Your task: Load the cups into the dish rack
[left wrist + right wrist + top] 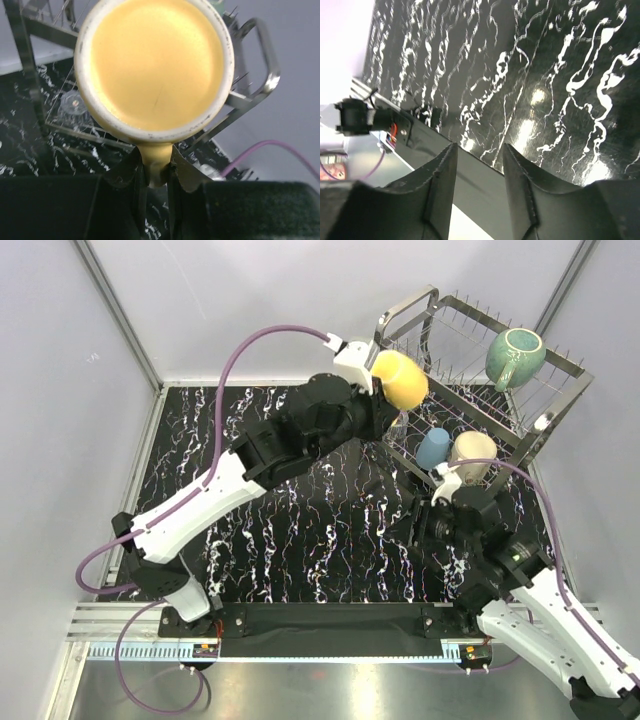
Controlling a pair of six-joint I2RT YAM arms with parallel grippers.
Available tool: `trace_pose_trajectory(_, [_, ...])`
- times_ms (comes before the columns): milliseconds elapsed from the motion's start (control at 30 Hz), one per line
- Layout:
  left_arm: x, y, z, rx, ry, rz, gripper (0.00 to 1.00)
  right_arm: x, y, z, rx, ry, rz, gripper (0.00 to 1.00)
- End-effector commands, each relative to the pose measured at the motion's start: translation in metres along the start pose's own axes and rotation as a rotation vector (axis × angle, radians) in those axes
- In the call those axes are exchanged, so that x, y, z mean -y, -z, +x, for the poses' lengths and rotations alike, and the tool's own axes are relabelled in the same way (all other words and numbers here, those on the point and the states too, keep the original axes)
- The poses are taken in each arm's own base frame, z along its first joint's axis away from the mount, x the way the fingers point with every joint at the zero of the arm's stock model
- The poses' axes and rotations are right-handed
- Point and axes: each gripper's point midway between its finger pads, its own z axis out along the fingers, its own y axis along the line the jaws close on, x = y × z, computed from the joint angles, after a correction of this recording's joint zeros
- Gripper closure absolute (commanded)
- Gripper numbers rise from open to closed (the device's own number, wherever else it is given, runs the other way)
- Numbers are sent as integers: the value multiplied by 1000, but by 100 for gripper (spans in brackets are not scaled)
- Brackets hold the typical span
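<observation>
Not yet in: yellow mug at the rack's end

I have the left gripper (156, 167) closed on the handle of the yellow mug (400, 378). Its mouth faces the wrist camera, so the body hangs clear of the fingers and I can see past it. The mug is raised just beside the looped handle end of the dish rack (406, 302), not yet over the wires.

I'd call it the last cup to load. The teal mug (515, 355) sits on the upper tier, and the light-blue cup (433, 448) and cream mug (473, 455) stand side by side on the lower one. A clear round shape among the wires in the left wrist view may be the tumbler.

The right gripper (477, 150) carries nothing, its fingers a modest gap apart, moving well above the black marbled mat (300, 530), out of the left arm's path.

Next I'd carry the mug away from the rack, back toward the middle of the mat, watching the prongs.
</observation>
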Motion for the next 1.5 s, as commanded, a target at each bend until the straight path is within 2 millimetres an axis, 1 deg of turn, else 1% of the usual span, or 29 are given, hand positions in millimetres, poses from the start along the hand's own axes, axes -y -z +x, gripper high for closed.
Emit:
trace_pose_trajectory(0, [-16, 28, -18, 74, 2, -64, 100, -7, 17, -26, 84, -2, 44, 51])
trace_pose_trajectory(33, [-24, 38, 0, 41, 2, -61, 100, -6, 21, -30, 92, -10, 62, 50])
trace_pose_trajectory(67, [-26, 42, 8, 32, 12, -55, 100, -1, 20, -34, 107, -25, 102, 49])
trace_pose_trajectory(100, [-28, 49, 11, 30, 45, -53, 100, 1, 20, -35, 108, -25, 115, 48])
trace_pose_trajectory(133, [-32, 60, 21, 14, 61, -42, 100, -1, 19, -37, 103, -20, 109, 48])
trace_pose_trajectory(200, [-31, 73, 24, 20, 120, -13, 100, -9, 17, -39, 94, 6, 77, 46])
trace_pose_trajectory(233, [-29, 78, 30, 8, 138, 16, 100, -18, 18, -45, 107, 21, 41, 43])
trace_pose_trajectory(267, [-32, 90, 31, 18, 162, 34, 100, -25, 18, -45, 89, 33, 6, 41])
trace_pose_trajectory(333, [-33, 101, 34, 19, 225, 65, 100, -37, 21, -53, 98, 42, -31, 37])
trace_pose_trajectory(367, [-39, 112, 42, 12, 277, 68, 100, -41, 22, -55, 99, 45, -41, 35])
trace_pose_trajectory(400, [-44, 117, 43, 22, 310, 73, 100, -49, 26, -62, 115, 54, -65, 33])
trace_pose_trajectory(433, [-38, 123, 41, 38, 350, 126, 100, -58, 28, -61, 101, 67, -114, 30])
trace_pose_trajectory(467, [-47, 120, 66, -4, 417, 118, 100, -67, 30, -63, 105, 90, -158, 27])
trace_pose_trajectory(500, [-47, 134, 58, 26, 462, 162, 100, -79, 33, -70, 135, 107, -212, 25])
trace_pose_trajectory(533, [-47, 137, 54, 62, 502, 198, 100, -91, 38, -72, 143, 95, -268, 21])
trace_pose_trajectory(567, [-56, 136, 71, 52, 572, 194, 100, -98, 41, -76, 160, 84, -304, 20])
trace_pose_trajectory(600, [-56, 147, 66, 91, 606, 228, 100, -112, 44, -88, 213, 84, -371, 19])
trace_pose_trajectory(633, [-47, 155, 55, 134, 632, 308, 100, -125, 48, -89, 205, 37, -439, 18])
trace_pose_trajectory(667, [-46, 158, 53, 143, 669, 330, 100, -135, 49, -93, 210, 17, -488, 18])
trace_pose_trajectory(700, [-47, 158, 60, 133, 683, 339, 100, -149, 53, -102, 243, 23, -567, 18])
trace_pose_trajectory(767, [-37, 165, 49, 173, 707, 424, 100, -166, 51, -106, 195, -17, -647, 18])
trace_pose_trajectory(800, [-36, 165, 53, 158, 717, 429, 100, -168, 47, -110, 190, -27, -647, 18])
trace_pose_trajectory(833, [-32, 166, 47, 174, 724, 458, 100, -168, 38, -111, 165, -42, -637, 19])
trace_pose_trajectory(900, [-27, 167, 47, 160, 745, 491, 100, -175, 39, -118, 176, -36, -659, 20])
trace_pose_trajectory(1100, [-21, 164, 49, 155, 788, 547, 100, -182, 34, -130, 180, -43, -663, 24])
trace_pose_trajectory(1233, [-21, 160, 54, 144, 802, 555, 100, -192, 40, -142, 216, -47, -702, 33])
trace_pose_trajectory(1300, [-22, 157, 59, 132, 816, 555, 100, -197, 45, -146, 223, -41, -715, 34])
trace_pose_trajectory(1433, [-21, 150, 63, 116, 816, 554, 100, -202, 43, -153, 227, -55, -727, 40])
trace_pose_trajectory(1467, [-20, 150, 64, 110, 820, 558, 100, -203, 41, -154, 224, -59, -728, 47])
